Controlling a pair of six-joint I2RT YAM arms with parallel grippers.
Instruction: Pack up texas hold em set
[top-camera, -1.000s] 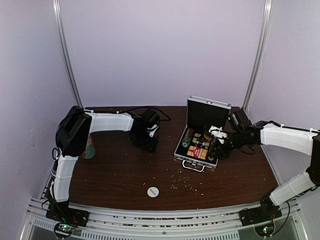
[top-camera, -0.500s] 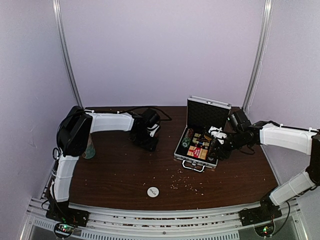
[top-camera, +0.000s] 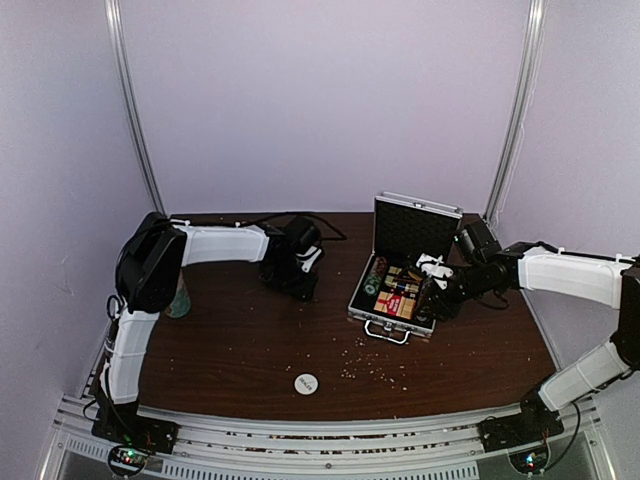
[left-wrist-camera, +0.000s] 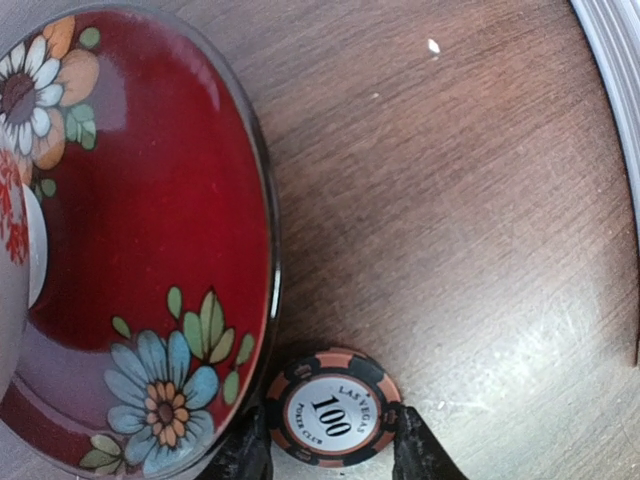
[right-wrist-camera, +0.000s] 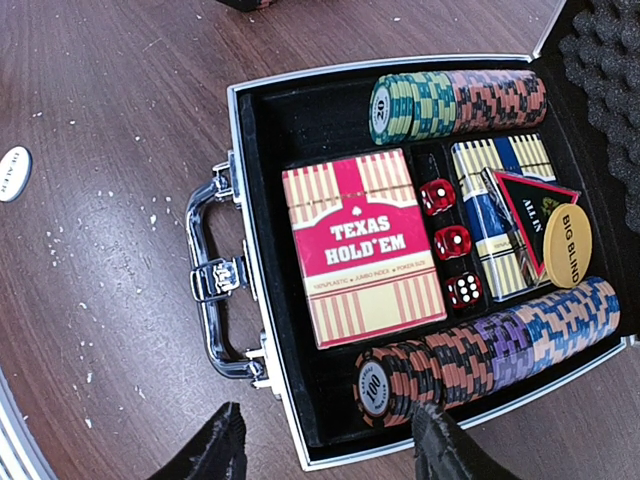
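A black-and-orange poker chip (left-wrist-camera: 333, 407) marked 100 lies flat on the table beside the red bowl's saucer. My left gripper (left-wrist-camera: 332, 442) has a finger against each side of it. The open silver case (top-camera: 400, 270) holds the red-yellow card box (right-wrist-camera: 362, 245), three red dice (right-wrist-camera: 452, 241) and two rows of chips (right-wrist-camera: 500, 345). My right gripper (right-wrist-camera: 330, 445) hovers open over the case's near corner by the handle (right-wrist-camera: 215, 290), with nothing between its fingers. The white disc (top-camera: 306, 382) lies alone near the table's front edge.
The flowered red saucer (left-wrist-camera: 150, 250) fills the left of the left wrist view, right against the chip. A patterned cup (top-camera: 179, 298) stands by the left arm. Crumbs (top-camera: 370, 365) are scattered in front of the case. The lid (top-camera: 416, 226) stands upright.
The left gripper's jaws have narrowed onto the chip. The right arm and the case have not moved.
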